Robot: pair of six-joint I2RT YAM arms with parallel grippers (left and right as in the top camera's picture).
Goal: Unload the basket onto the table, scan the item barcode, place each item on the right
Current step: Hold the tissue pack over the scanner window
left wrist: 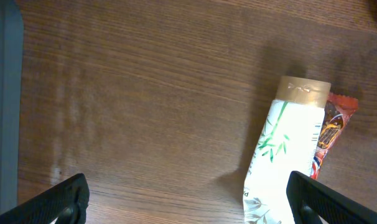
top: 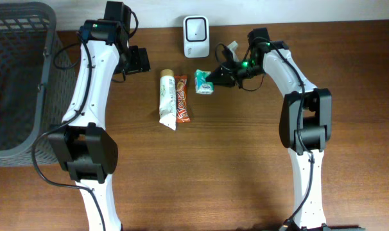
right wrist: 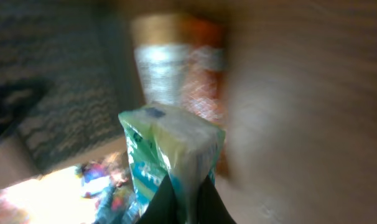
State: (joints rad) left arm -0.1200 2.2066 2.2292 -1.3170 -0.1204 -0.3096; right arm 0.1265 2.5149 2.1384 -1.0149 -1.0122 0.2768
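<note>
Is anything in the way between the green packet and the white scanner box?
No, nothing I can see. Only bare table lies between the green packet and the white scanner. The tube and snack bar lie off to the side.

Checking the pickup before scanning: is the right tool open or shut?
Shut: the right tool pinches an edge of the green packet, jaws together.

And there's the green-and-white packet, a small soft plastic-wrapped pack, pinched at one end by the right gripper. In the blurred right wrist view it stands on end, crinkled wrapper rising above the closed fingertips. It is clear of the table. The scanner, a white upright box with a dark-framed window, stands at the table's far edge, just beyond the packet.
</note>
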